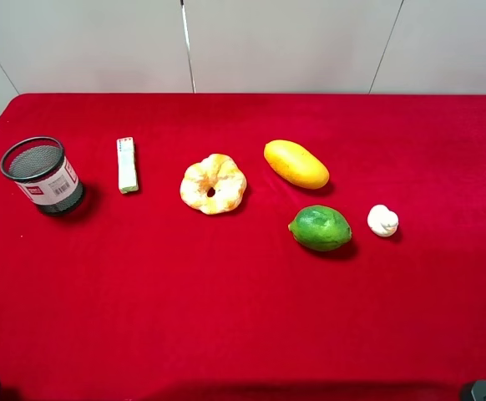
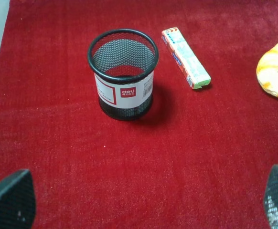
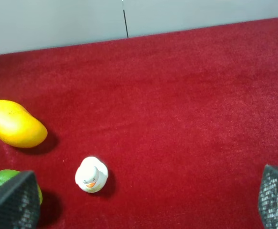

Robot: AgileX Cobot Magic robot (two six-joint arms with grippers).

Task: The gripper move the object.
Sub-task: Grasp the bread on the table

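The doughnut-like pastry [image 1: 213, 184], pale yellow-orange with white patches and a small centre hole, lies on the red cloth near the middle of the table. Part of it shows in the left wrist view [image 2: 276, 70]. My left gripper [image 2: 144, 200] is open, its two black fingertips wide apart, empty, well short of the pastry. My right gripper [image 3: 144, 198] is open and empty too, on the right side, near the duck and lime. In the exterior high view only dark bits of the arms show at the bottom corners.
A black mesh pen cup [image 1: 43, 175] stands at the left, with a white eraser box [image 1: 127, 164] beside it. Right of the pastry lie a yellow mango [image 1: 296, 164], a green lime [image 1: 320, 228] and a small white duck figure [image 1: 382, 220].
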